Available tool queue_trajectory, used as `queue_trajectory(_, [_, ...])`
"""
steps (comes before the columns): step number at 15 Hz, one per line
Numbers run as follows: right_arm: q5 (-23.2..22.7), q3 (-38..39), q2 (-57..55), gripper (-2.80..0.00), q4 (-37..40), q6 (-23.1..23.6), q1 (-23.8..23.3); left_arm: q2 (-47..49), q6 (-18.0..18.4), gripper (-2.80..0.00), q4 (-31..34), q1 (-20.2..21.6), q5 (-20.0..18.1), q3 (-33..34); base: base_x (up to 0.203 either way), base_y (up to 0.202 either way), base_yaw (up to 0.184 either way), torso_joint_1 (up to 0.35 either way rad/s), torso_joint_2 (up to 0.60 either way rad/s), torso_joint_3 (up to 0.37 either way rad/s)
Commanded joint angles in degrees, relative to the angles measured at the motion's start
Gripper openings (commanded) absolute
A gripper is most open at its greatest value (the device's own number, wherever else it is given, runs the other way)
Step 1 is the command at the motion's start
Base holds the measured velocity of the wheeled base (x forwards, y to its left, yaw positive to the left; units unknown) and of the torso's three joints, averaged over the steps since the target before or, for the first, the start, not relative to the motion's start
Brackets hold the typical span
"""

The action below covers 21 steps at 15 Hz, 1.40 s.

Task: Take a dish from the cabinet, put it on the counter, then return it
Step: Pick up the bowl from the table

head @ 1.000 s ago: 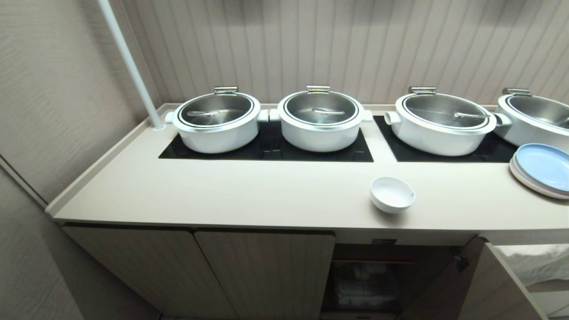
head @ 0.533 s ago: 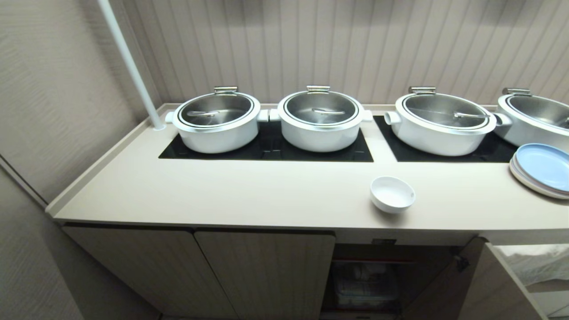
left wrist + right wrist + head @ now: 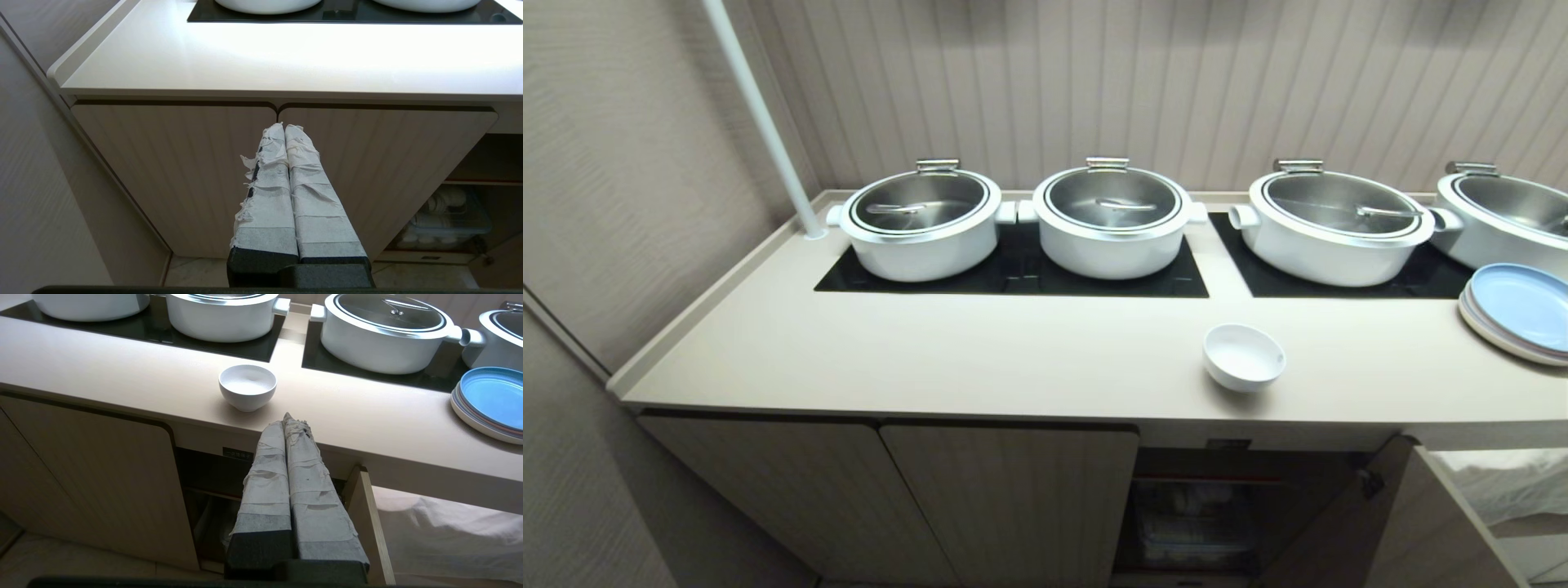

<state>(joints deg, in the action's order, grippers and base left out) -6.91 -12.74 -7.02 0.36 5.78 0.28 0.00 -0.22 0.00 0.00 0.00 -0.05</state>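
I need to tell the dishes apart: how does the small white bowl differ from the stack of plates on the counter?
The bowl is deep and plain white; the plates are flat and wide, and the top one is light blue. The bowl stands alone near the front edge of the counter; the plates are stacked at the right end, cut off by the head view's edge. Both are round, empty and untouched.

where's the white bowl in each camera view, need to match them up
Head view: the bowl stands on the counter, right of centre, above the open cabinet.
Left wrist view: not in it.
Right wrist view: the bowl stands just beyond the shut right gripper.
Shared landmark: the blue plates, to its right.
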Motion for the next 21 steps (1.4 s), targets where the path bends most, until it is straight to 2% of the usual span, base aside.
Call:
queue_trajectory(1, [0.0, -2.15, -7.65, -2.8, -0.48, -0.03, 0.33, 0.0, -0.04, -2.8, 0.0, 0.0, 0.0, 0.05, 0.0, 0.0, 0.0, 0.0, 0.0, 0.0])
queue_trajectory(6, [-0.02, -4.7, -18.17, -2.8, -2.3, -2.0, 0.41, 0.0, -0.04, -2.8, 0.0, 0.0, 0.0, 0.05, 0.0, 0.0, 0.0, 0.0, 0.0, 0.0])
queue_trajectory(13, [-0.11, -7.12, -36.59, -2.8, -15.37, -4.48, 0.42, 0.0, -0.04, -2.8, 0.0, 0.0, 0.0, 0.05, 0.0, 0.0, 0.0, 0.0, 0.0, 0.0])
queue_trajectory(21, [-0.11, -12.69, -45.09, -2.8, -15.52, -5.35, 0.42, 0.0, -0.04, -2.8, 0.0, 0.0, 0.0, -0.02, 0.0, 0.0, 0.0, 0.0, 0.0, 0.0])
